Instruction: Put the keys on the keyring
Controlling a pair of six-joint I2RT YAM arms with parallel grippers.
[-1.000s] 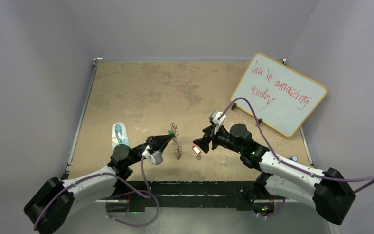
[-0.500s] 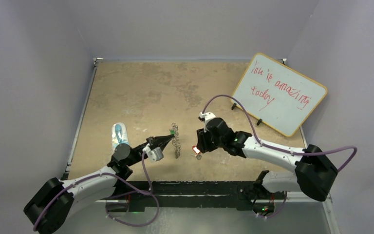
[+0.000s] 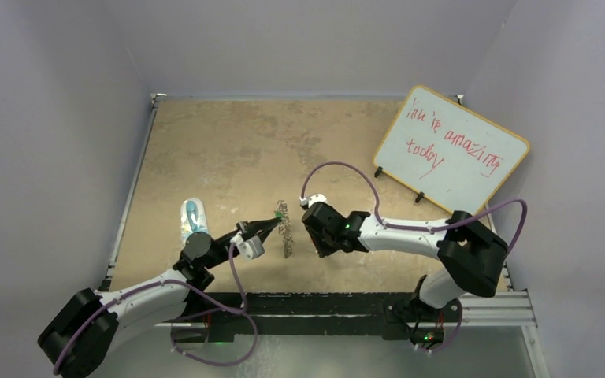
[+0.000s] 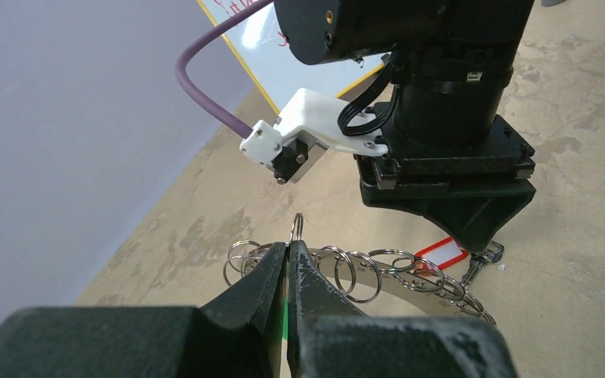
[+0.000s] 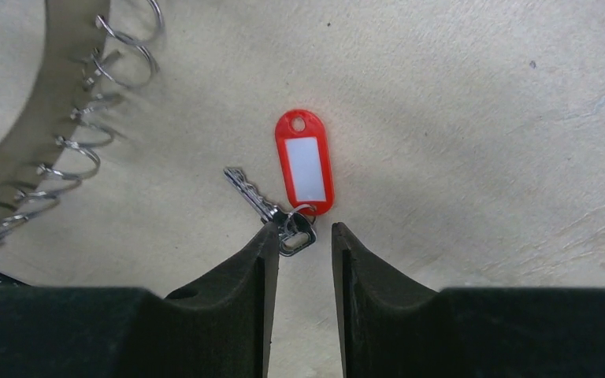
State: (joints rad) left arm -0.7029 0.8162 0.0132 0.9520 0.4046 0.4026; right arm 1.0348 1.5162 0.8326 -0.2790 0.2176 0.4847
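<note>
My left gripper [image 4: 287, 260] pinches the keyring, holding it up above the table for threading. My right gripper [image 5: 303, 236], fingers slightly parted, straddles the red-tagged key [image 5: 305, 161], poised to grasp.

Red-tagged silver key [image 5: 306, 161], green key [image 4: 284, 311], silvery keyring [image 5: 31, 102], mottled tan table [image 5: 480, 102], white board [image 3: 450, 151] with red writing

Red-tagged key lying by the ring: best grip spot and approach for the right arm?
Probably the key head, where its small ring links to the red tag. The key lies flat on the table, blade thin; the head is the bulkiest part. Come straight down: the right gripper's open jaws straddle it.
</note>
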